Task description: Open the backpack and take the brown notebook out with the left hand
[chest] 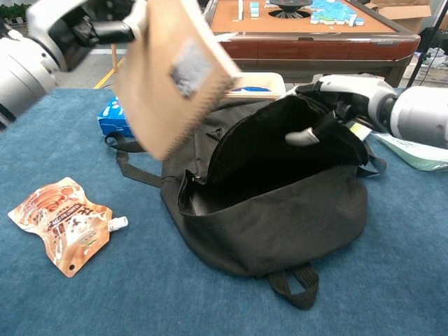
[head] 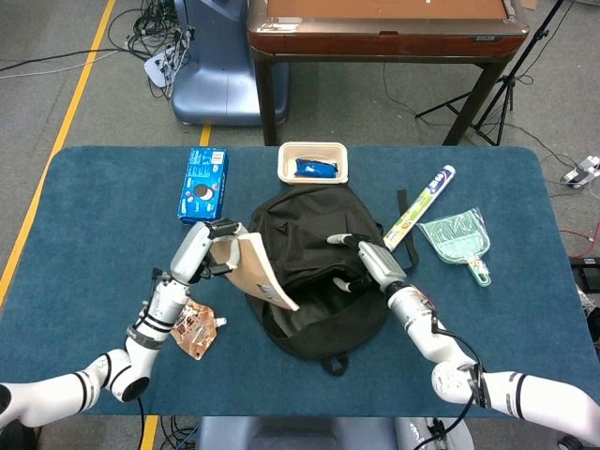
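Head view: left hand (head: 200, 251) raised left of the black backpack (head: 314, 272), fingers clamped on the top edge of the brown notebook (head: 255, 271), which hangs tilted, clear of the bag and over its left rim. Right hand (head: 367, 263) sits at the bag's open mouth, fingers spread on the flap; can't tell if it actually grips fabric. Blue Oreo box (head: 203, 185) lies toward the tabletop's far-left, white tray (head: 314, 162) at the far edge holds a blue packet (head: 314, 169). Orange snack pouch (head: 190, 325) lies near the front-left edge. Chest view: left hand (chest: 84, 24) high at upper left, notebook (chest: 171, 73) blurred, white label on its cover unreadable. Backpack (chest: 273, 203) gapes open, interior dark, contents not discernible. Right hand (chest: 336, 105) on the upper rim.
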Motion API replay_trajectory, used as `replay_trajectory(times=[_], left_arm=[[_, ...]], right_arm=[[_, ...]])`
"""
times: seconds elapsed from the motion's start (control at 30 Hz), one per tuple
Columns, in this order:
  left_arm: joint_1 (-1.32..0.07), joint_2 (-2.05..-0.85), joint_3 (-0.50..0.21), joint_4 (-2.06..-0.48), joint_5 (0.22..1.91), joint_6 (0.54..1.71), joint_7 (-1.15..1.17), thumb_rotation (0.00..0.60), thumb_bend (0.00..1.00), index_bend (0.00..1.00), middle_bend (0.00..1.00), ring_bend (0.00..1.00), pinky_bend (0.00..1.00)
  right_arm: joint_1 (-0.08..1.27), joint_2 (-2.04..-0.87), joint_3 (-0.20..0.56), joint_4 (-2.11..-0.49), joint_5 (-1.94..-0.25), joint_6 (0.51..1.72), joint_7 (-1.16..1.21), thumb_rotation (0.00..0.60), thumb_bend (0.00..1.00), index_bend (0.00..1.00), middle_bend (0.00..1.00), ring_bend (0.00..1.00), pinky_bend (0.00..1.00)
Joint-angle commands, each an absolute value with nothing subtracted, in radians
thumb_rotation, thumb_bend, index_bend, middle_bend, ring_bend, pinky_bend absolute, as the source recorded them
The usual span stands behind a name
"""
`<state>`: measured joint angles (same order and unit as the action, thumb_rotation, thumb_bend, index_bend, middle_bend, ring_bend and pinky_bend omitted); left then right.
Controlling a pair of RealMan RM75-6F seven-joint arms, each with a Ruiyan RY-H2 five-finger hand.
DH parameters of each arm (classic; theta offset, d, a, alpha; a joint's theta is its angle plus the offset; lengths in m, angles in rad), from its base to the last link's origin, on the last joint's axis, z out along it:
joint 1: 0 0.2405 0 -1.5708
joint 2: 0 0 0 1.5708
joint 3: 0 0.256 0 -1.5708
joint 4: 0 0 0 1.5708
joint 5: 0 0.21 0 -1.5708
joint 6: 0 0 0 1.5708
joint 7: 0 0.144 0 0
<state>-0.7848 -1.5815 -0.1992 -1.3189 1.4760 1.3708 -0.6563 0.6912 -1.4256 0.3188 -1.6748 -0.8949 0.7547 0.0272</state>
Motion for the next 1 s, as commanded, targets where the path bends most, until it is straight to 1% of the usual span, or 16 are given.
replay_trajectory(times=[0.03, 0.13, 0.23, 0.37, 0.6, 0.77, 0.83, 0.87, 0.93, 1.0], left_arm=[[-0.763, -1.546, -0.217, -1.337, 1.457, 1.37, -0.641, 0.6, 0.55, 0.65, 0.69, 0.57, 0.44], [-0.759, -1.528, -0.229, -1.327, 1.446, 1.355, -0.623, 0.6, 0.55, 0.65, 0.69, 0.57, 0.44], [-0.764, -1.521, -0.241, -1.318, 1.437, 1.332, -0.612, 0.6, 0.54, 0.65, 0.69, 0.57, 0.44], [-0.781, -1.515, -0.251, -1.313, 1.434, 1.294, -0.587, 0.6, 0.53, 0.65, 0.69, 0.56, 0.44], [-0.852, -1.553, -0.266, -1.278, 1.409, 1.165, -0.525, 0.6, 0.49, 0.65, 0.69, 0.56, 0.44], [-0.916, -1.624, -0.271, -1.234, 1.389, 1.074, -0.463, 0.6, 0.47, 0.64, 0.69, 0.55, 0.44], [-0.942, -1.662, -0.277, -1.21, 1.376, 1.043, -0.436, 0.6, 0.47, 0.63, 0.68, 0.55, 0.44], [-0.959, -1.686, -0.278, -1.192, 1.369, 1.022, -0.415, 0.6, 0.46, 0.62, 0.68, 0.55, 0.44], [-0.986, -1.728, -0.281, -1.154, 1.348, 0.981, -0.371, 0.6, 0.42, 0.57, 0.65, 0.53, 0.44], [-1.007, -1.758, -0.284, -1.131, 1.319, 0.938, -0.333, 0.6, 0.33, 0.44, 0.51, 0.43, 0.43]], right_arm=[[0.661, -1.359, 0.26, -1.742, -0.983, 0.745, 0.022, 0.6, 0.17, 0.0, 0.04, 0.0, 0.0], [0.636, -1.317, 0.226, -1.796, -1.055, 0.765, 0.02, 0.6, 0.13, 0.0, 0.0, 0.0, 0.0], [0.61, -1.277, 0.201, -1.853, -1.13, 0.793, 0.031, 0.6, 0.07, 0.0, 0.0, 0.0, 0.0], [0.564, -1.229, 0.18, -1.918, -1.245, 0.87, 0.054, 0.6, 0.01, 0.0, 0.0, 0.0, 0.0], [0.472, -1.145, 0.164, -1.975, -1.417, 1.061, 0.11, 0.6, 0.0, 0.0, 0.0, 0.0, 0.0], [0.426, -1.129, 0.176, -1.971, -1.464, 1.182, 0.124, 0.6, 0.0, 0.0, 0.0, 0.0, 0.0], [0.416, -1.127, 0.181, -1.969, -1.466, 1.207, 0.134, 0.6, 0.0, 0.0, 0.0, 0.0, 0.0], [0.411, -1.127, 0.184, -1.965, -1.466, 1.223, 0.138, 0.6, 0.0, 0.0, 0.0, 0.0, 0.0], [0.403, -1.129, 0.187, -1.958, -1.465, 1.243, 0.143, 0.6, 0.0, 0.0, 0.0, 0.0, 0.0], [0.398, -1.13, 0.19, -1.952, -1.461, 1.256, 0.146, 0.6, 0.0, 0.0, 0.0, 0.0, 0.0]])
